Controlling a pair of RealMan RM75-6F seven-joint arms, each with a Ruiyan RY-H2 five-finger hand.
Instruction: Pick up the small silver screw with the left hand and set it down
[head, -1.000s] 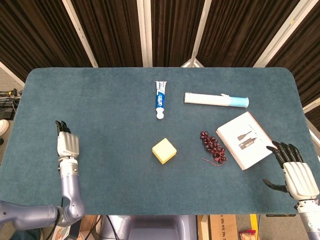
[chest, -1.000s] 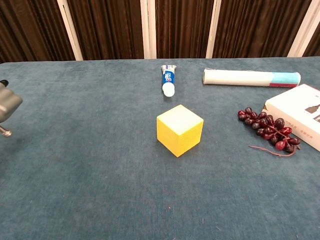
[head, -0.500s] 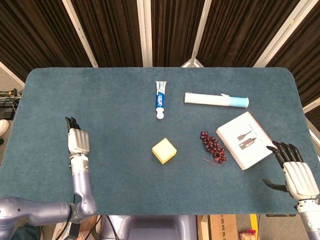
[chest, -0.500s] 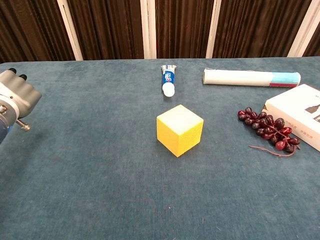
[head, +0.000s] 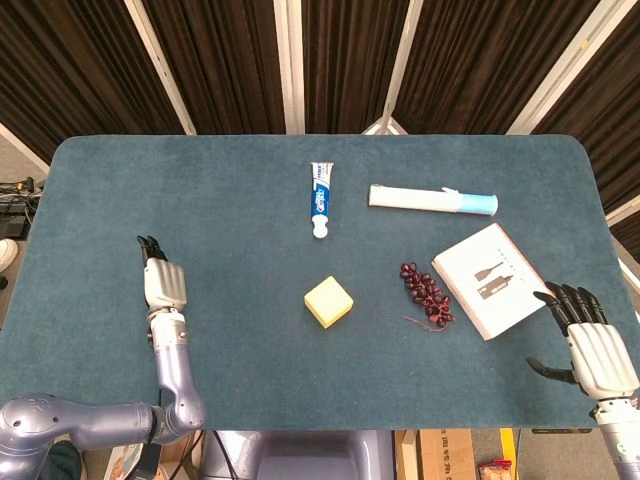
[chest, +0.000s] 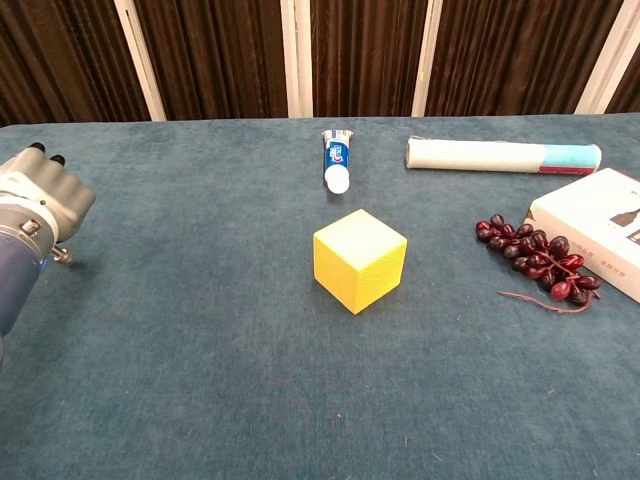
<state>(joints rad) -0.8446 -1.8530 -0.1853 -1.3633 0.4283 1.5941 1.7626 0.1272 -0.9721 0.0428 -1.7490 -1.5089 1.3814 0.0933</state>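
My right hand (head: 592, 345) is nearest to me, at the near right corner of the surface (head: 240, 200). Its fingers (head: 572, 300) are spread apart and it holds nothing; the fingertips lie just beside the right corner of a white box (head: 490, 281). The chest view does not show this hand.

My left hand (head: 163, 283) is out over the near left part of the surface, back of the hand up, dark fingertips pointing away from me. In the chest view (chest: 45, 198) it shows from behind as a gray fist-like shape at the left edge, and I cannot tell from either view whether the fingers are closed on anything. I cannot make out the small silver screw in either view; a small metal stud shows under the wrist in the chest view, but I cannot tell what it is.

Toward the middle sits a yellow cube (chest: 359, 260), one corner turned toward me. To its right lies a bunch of dark red grapes (chest: 536, 261), its thin stem trailing toward me, just beside the white box.

Farther off, a toothpaste tube (chest: 337, 159) lies with its white cap pointing toward me, well apart from the cube. To the right of it lies a white cylinder with a light blue end (chest: 503, 156), set across the surface.
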